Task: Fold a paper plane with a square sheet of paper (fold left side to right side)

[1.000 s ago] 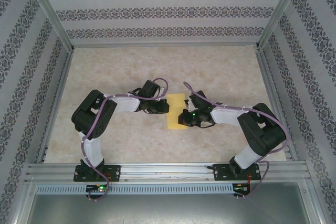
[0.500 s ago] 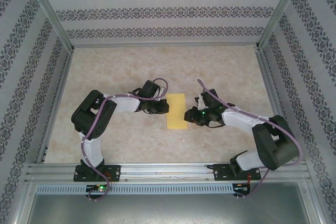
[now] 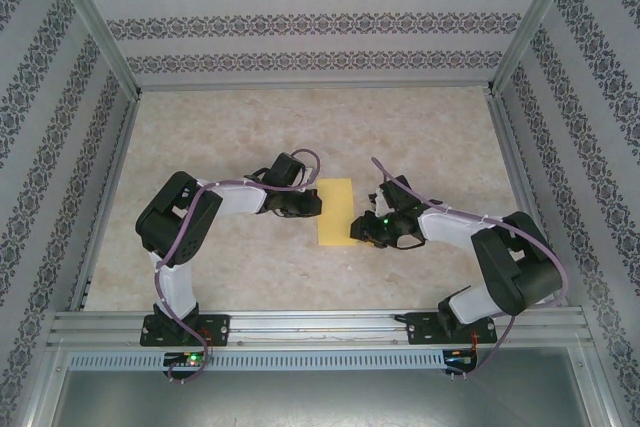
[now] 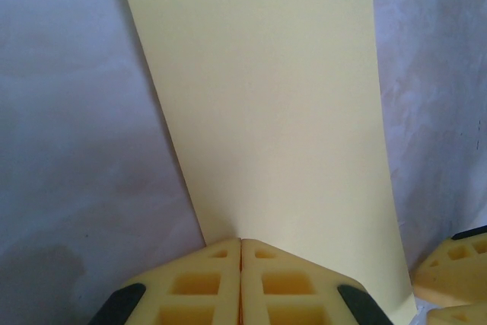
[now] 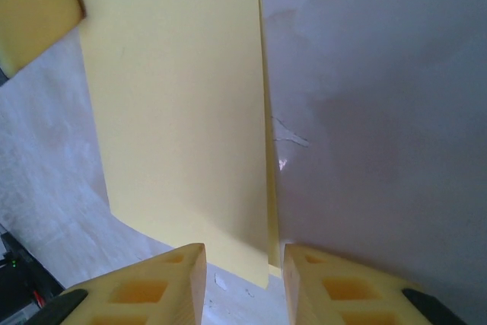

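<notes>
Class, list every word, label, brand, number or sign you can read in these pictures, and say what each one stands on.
None: no text can be read in any view.
Yellow paper: blank, no print on the visible side.
Striped walls: ornamental pattern, not letters.
Green light on the right arm: just a glow, no legible marking.
</notes>
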{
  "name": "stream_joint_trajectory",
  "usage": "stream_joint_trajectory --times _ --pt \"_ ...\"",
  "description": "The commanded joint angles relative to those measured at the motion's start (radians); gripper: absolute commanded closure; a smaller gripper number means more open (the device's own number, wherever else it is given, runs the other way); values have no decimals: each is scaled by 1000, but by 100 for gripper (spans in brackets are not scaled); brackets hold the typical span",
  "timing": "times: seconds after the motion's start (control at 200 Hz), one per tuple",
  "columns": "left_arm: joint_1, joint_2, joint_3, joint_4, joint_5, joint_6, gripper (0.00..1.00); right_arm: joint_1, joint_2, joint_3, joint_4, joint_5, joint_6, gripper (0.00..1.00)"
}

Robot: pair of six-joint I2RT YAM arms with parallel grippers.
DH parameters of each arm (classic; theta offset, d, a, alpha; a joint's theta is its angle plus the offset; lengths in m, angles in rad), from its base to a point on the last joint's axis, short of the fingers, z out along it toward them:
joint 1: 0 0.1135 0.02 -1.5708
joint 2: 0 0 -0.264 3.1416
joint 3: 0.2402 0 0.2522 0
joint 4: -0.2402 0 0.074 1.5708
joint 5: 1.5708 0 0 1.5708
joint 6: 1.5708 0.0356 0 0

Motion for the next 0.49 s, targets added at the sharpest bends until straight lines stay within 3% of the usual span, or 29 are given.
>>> stream_joint_trajectory --times 0.0,0.49 --pt "-13 0 -33 -53 -45 11 93 15 24 -1 28 -19 6 68" --pt "-15 -4 -34 -52 -46 9 93 -5 -14 7 60 -28 22 74"
